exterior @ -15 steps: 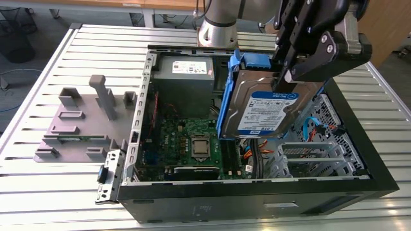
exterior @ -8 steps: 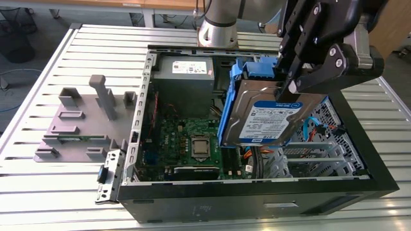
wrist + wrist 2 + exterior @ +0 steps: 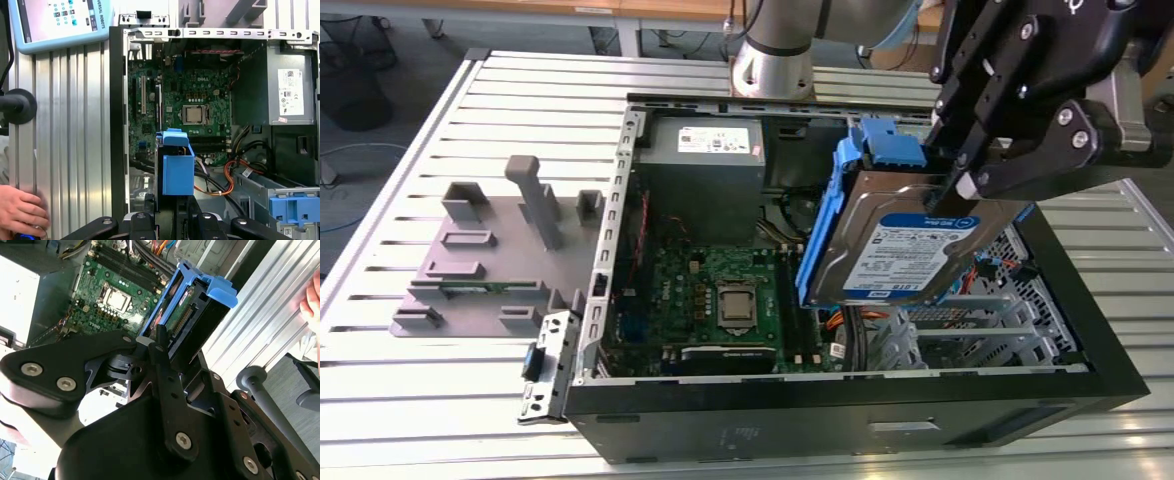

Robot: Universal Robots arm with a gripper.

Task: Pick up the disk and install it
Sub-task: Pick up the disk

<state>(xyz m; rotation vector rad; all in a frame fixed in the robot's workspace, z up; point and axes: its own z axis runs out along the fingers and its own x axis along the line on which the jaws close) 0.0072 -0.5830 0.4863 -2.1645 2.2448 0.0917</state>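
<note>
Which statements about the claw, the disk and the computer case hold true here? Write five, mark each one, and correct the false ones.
1. The claw grips the disk. True.
2. A grey fixture sits on the table, at the exterior view's left of the computer case. True.
3. The disk lies flat on the table. False: it hangs tilted above the open case.
4. The case's side is closed. False: it is open, and the motherboard shows.
5. A person's hand shows in the first wrist view. True.
</note>
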